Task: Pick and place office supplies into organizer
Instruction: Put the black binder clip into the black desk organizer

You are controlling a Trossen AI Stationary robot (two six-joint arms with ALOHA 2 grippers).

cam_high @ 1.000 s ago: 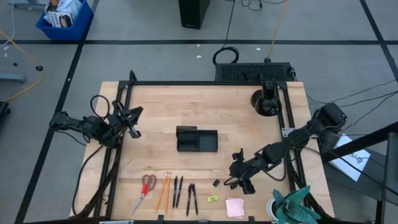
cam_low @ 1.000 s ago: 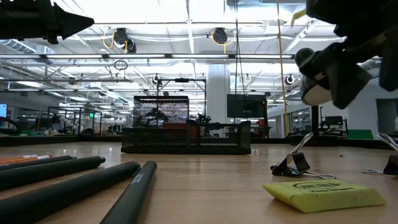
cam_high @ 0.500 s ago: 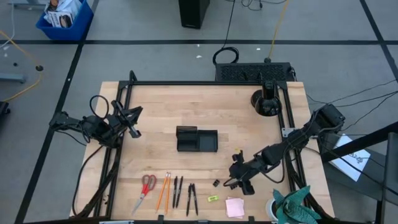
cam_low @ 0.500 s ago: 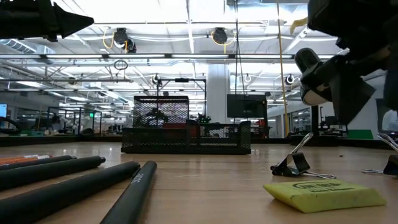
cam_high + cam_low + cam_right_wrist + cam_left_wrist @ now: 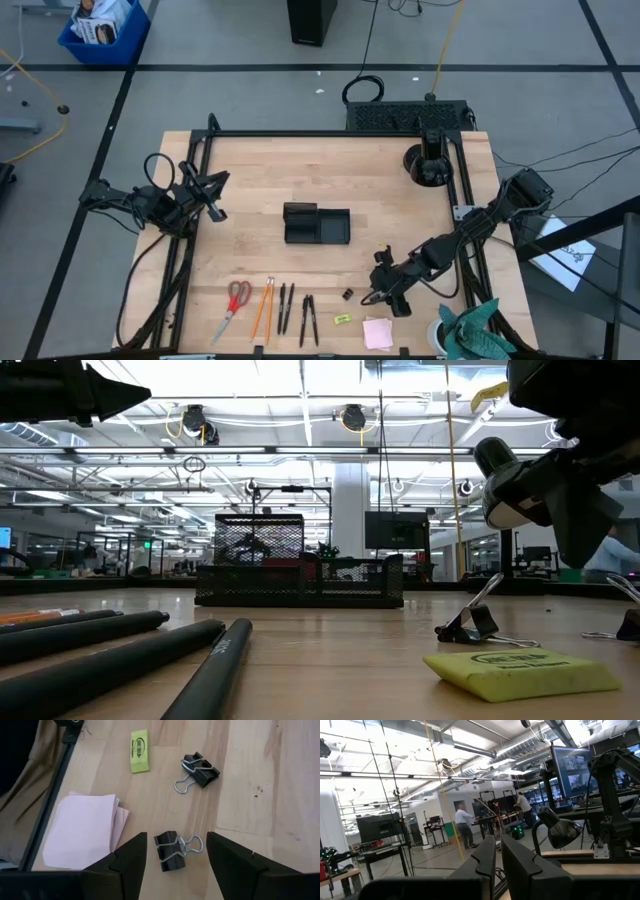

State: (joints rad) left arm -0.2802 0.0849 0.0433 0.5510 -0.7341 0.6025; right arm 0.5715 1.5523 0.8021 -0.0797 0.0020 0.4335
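While the left arm waits folded at the table's left edge, its left gripper [image 5: 213, 192] raised clear of the wood with fingers [image 5: 485, 860] pressed almost together on nothing, the right arm stretches in from the right edge toward the near side. It slopes low across the table, and the right gripper [image 5: 378, 293] hangs just above the surface with its fingers [image 5: 131, 851] about half open, holding nothing. In the right wrist view a binder clip [image 5: 172, 851] lies on the wood between those fingers, not touched by either one. A second binder clip [image 5: 200, 770] lies a little farther off, near the yellow piece [image 5: 139, 750], and the pink sticky-note pad [image 5: 85, 830] sits just beside the near clip.

The table [image 5: 330, 165] is pale wood framed by black rails. The organizer [image 5: 316, 224], a black tray with compartments, stands near its middle, well apart from both grippers. Along the near edge lie the red-handled scissors [image 5: 233, 303], the orange pencils [image 5: 263, 306] and the black pens [image 5: 296, 310] in a row. A round black stand base [image 5: 428, 165] sits at the far right corner, and a teal cloth [image 5: 470, 330] is bunched at the near right corner.

Beyond the table, the wrist and low views show a large hall with bright ceiling lights, monitors, and two people [image 5: 464, 824] standing far off.
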